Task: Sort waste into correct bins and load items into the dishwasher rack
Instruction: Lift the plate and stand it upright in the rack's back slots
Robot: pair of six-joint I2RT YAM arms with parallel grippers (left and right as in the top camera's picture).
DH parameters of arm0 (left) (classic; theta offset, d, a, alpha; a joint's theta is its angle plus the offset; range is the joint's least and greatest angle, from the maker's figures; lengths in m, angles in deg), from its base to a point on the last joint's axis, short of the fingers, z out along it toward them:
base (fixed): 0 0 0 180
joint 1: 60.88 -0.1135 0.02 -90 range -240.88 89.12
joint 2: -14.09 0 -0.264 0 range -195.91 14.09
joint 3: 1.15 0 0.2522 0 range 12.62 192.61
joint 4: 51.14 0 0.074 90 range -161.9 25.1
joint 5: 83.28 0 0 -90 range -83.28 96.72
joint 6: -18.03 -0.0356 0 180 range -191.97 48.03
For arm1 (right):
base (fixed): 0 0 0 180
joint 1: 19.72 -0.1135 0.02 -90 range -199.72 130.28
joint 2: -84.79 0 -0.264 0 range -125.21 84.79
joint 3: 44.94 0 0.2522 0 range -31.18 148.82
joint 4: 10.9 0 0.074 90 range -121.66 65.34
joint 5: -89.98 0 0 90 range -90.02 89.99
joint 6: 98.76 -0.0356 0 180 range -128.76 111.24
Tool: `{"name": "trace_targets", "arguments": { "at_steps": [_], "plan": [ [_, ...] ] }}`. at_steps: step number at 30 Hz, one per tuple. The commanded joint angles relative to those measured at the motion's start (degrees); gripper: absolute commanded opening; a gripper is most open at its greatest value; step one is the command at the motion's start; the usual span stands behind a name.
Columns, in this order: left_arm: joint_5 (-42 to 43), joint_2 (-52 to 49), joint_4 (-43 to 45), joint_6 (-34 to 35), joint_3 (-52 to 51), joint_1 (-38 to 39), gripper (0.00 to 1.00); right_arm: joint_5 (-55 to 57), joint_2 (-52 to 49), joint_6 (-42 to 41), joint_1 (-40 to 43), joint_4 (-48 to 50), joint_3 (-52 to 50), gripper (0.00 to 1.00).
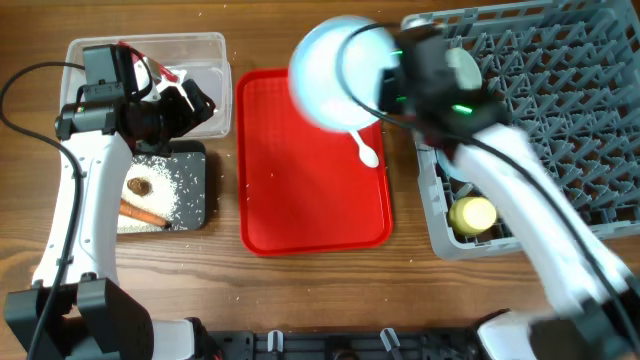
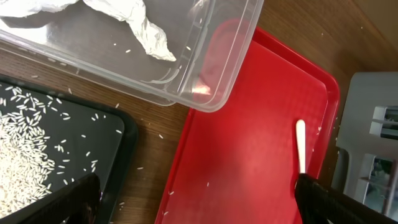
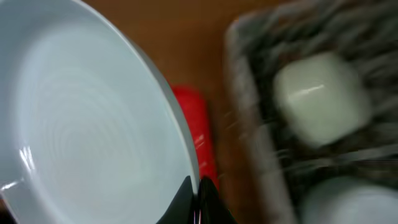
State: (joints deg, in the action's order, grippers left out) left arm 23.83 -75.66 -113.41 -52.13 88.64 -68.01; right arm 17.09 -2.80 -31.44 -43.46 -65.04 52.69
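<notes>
Right gripper is pinching the rim of the round light blue plate, held up over the far-right corner of the flat red serving tray. Thin white plastic spoon lies on that tray. Left gripper, left of the tray, is spread wide, empty.

No text, label, brand, number or sign can be read in any view. The red serving tray, clear tub, black tray and grey rack show unmarked surfaces.
</notes>
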Motion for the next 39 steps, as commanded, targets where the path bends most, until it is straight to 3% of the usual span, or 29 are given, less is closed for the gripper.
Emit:
{"name": "trace_targets", "arguments": {
  "at_steps": [1,4,5,9,14,18,28,30,31,33,36,39],
  "plan": [
    [-0.48,1.36,0.00,0.28,0.11,-0.07,1.00,34.38,7.43,18.56,1.86,-0.59,0.46,0.04],
    [-0.48,1.36,0.00,0.28,0.11,-0.07,1.00,53.88,7.72,27.54,4.90,0.42,0.44,0.04],
    [-0.48,1.36,0.00,0.28,0.11,-0.07,1.00,55.34,7.15,31.50,6.88,1.84,0.44,0.04],
    [-0.48,1.36,0.00,0.28,0.11,-0.07,1.00,54.10,3.23,40.41,14.84,6.49,0.44,0.04],
    [-0.48,1.36,0.00,0.28,0.11,-0.07,1.00,49.29,-5.01,56.22,20.15,19.32,0.44,0.04],
    [-0.48,1.36,0.00,0.28,0.11,-0.07,1.00,44.54,-10.03,60.06,20.20,26.08,0.44,0.04],
    [-0.48,1.36,0.00,0.28,0.11,-0.07,1.00,37.33,-17.20,59.71,20.02,25.35,0.42,0.04],
    [-0.48,1.36,0.00,0.28,0.11,-0.07,1.00,34.95,-17.20,59.74,20.00,24.30,0.42,0.17],
    [-0.48,1.36,0.00,0.28,0.11,-0.07,1.00,34.27,-17.20,59.60,19.96,23.37,0.42,0.34],
    [-0.48,1.36,0.00,0.28,0.11,-0.07,1.00,35.17,-17.09,54.95,19.96,23.26,0.44,1.00],
    [-0.48,1.36,0.00,0.28,0.11,-0.07,1.00,40.28,-15.43,45.75,19.61,23.19,0.44,1.00],
    [-0.48,1.36,0.00,0.28,0.11,-0.07,1.00,41.29,-10.36,42.99,17.20,22.49,0.44,1.00]
  ]
}}
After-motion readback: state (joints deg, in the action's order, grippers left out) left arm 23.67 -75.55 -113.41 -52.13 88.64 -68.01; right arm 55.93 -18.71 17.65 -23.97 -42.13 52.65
